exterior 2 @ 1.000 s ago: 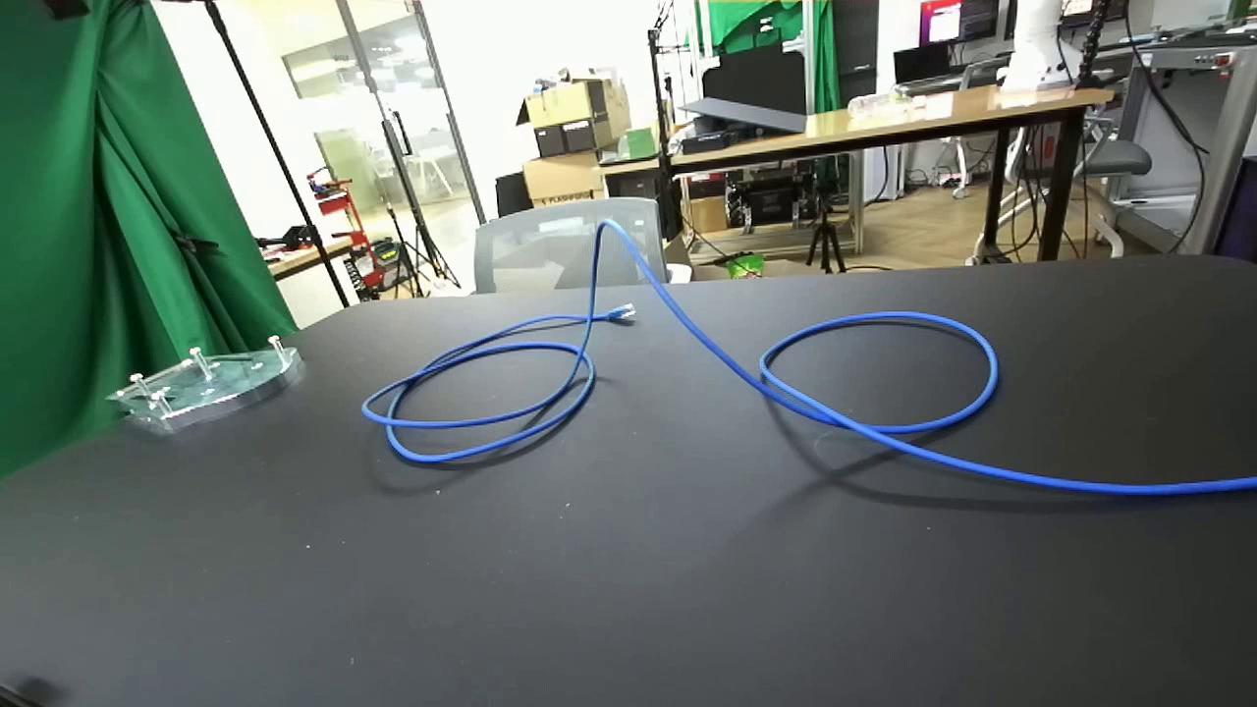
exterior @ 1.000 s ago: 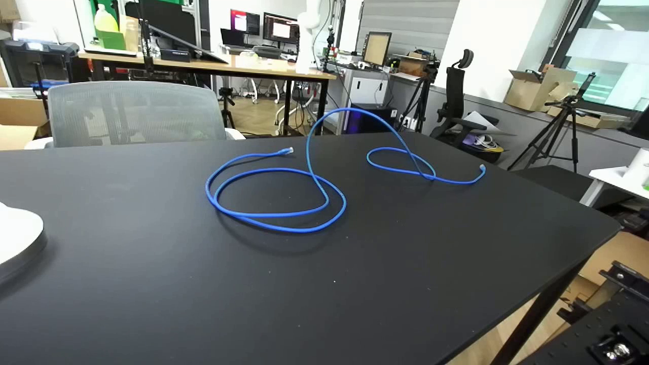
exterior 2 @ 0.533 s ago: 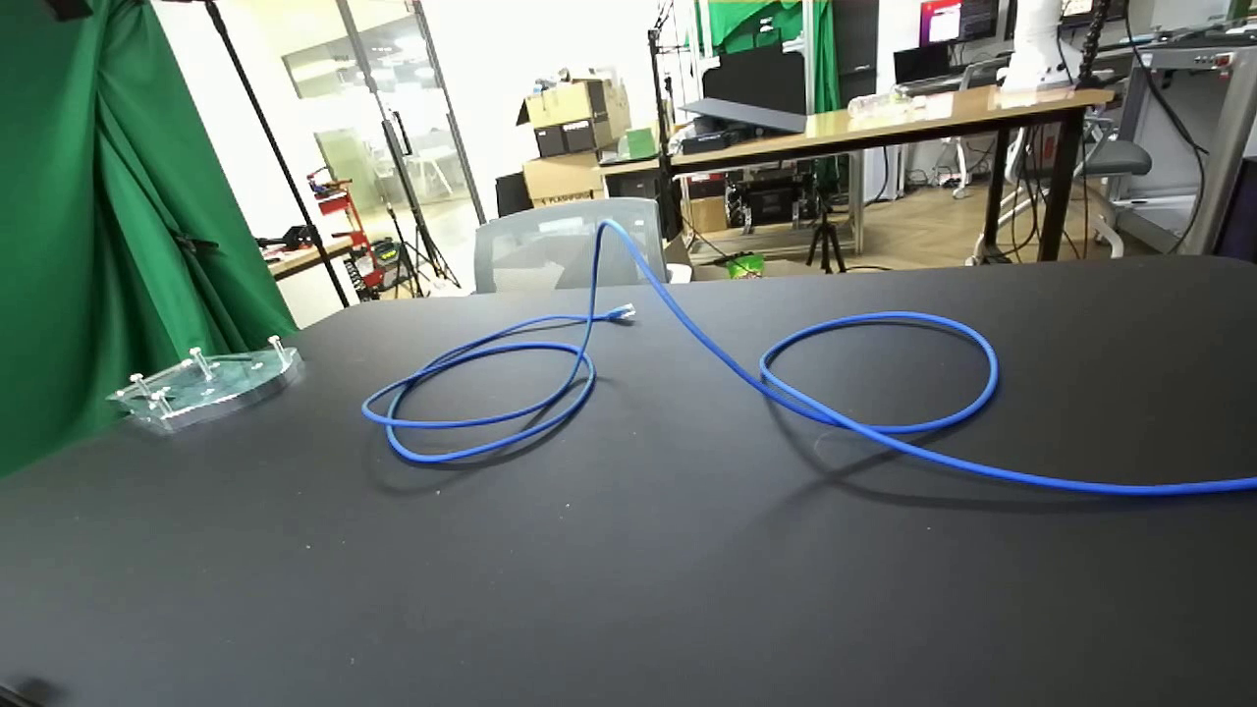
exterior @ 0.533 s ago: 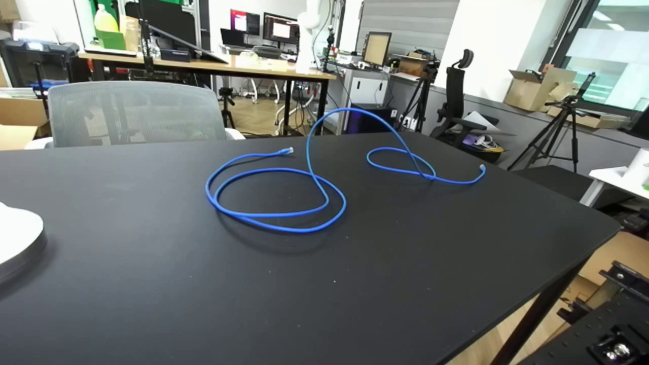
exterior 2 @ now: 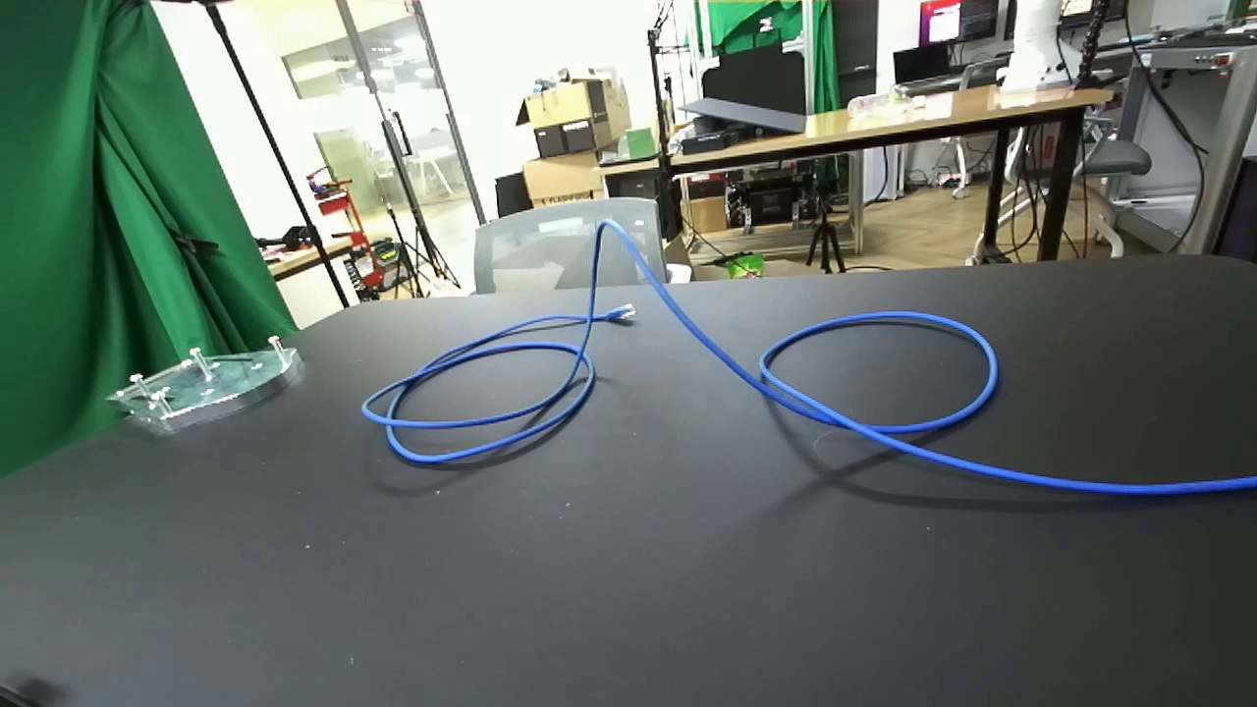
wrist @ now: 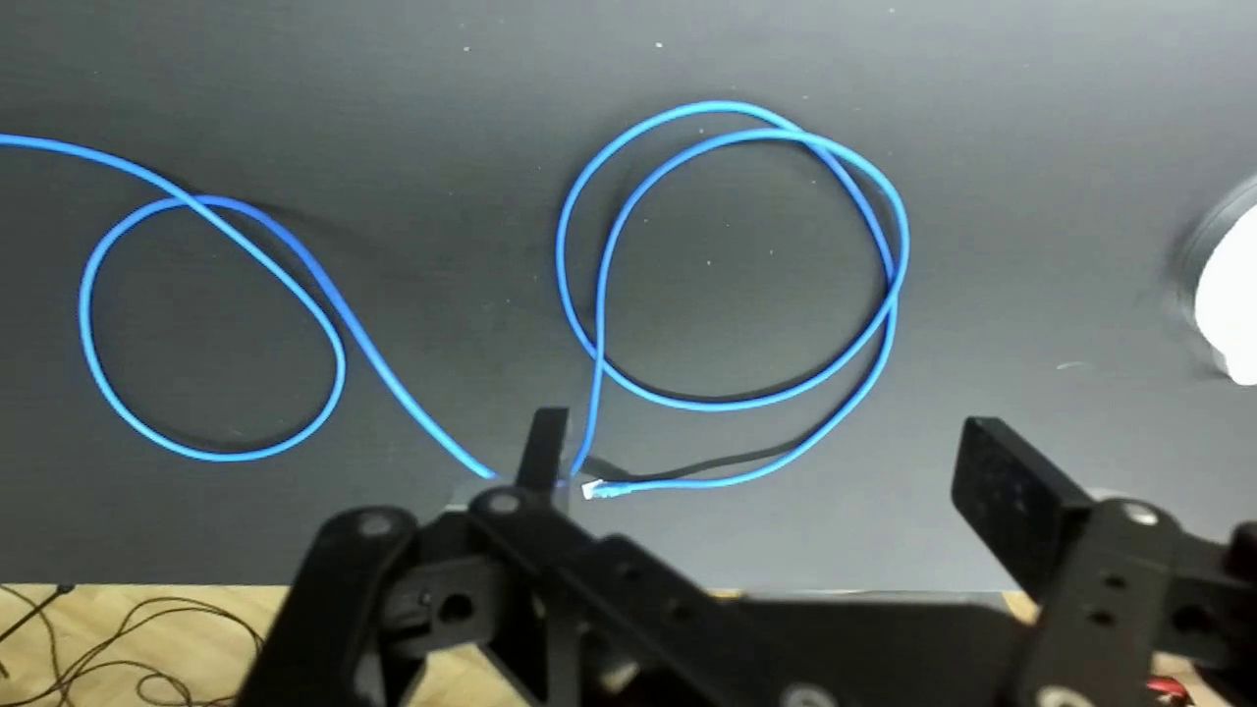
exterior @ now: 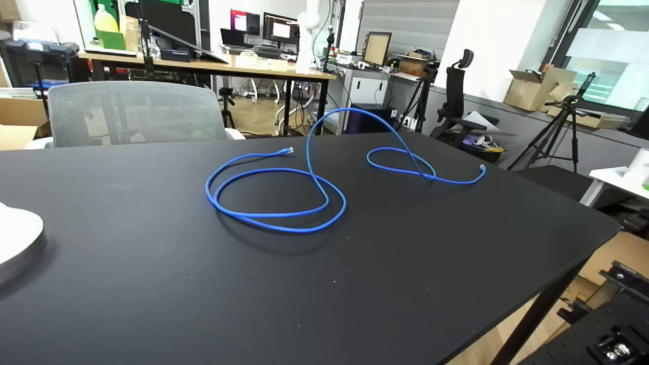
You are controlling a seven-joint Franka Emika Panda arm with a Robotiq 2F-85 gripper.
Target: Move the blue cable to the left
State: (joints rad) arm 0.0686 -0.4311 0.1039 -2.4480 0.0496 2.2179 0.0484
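Note:
The blue cable lies in loose loops on the black table, with one stretch arching up off it. It also shows in an exterior view and in the wrist view. One pale plug lies beside the larger coil. The other end shows only in an exterior view. My gripper is open, its fingers wide apart with nothing held, and seen over the table edge and the plug. Its left finger hides a short piece of cable. The gripper is out of view in both exterior views.
A white rounded thing stands at the table's left; a white thing shows at the right of the wrist view. A clear plate with upright bolts stands left of the cable. A mesh chair is behind the table edge.
A small dark shape at the top left edge of an exterior view has gone out of view. The cable has not moved.

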